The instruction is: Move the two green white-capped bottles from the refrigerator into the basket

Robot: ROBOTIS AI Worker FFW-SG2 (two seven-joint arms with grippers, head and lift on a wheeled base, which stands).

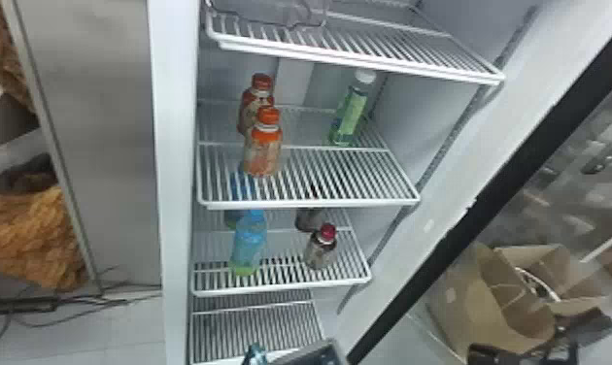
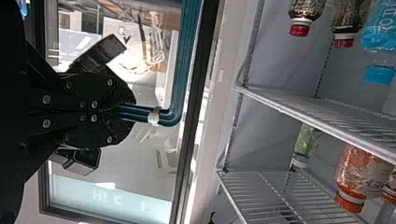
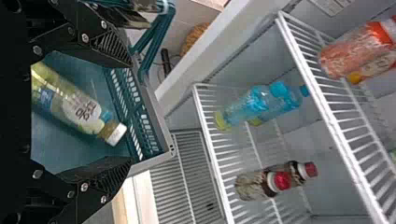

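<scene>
Basket (image 3: 161, 126), teal latticed plastic, holds one green bottle (image 3: 77, 100); another green bottle (image 1: 349, 114) stands on wire shelf (image 1: 310, 203). Left gripper (image 2: 133, 112) clenches ridged handle (image 2: 189, 42); right gripper (image 3: 130, 112) is released.

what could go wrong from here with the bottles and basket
The left gripper holds the basket by its handle; it might swing, rolling the green bottle lying inside. The other green bottle stands far back under a shelf, which the right gripper could bump reaching in.
</scene>
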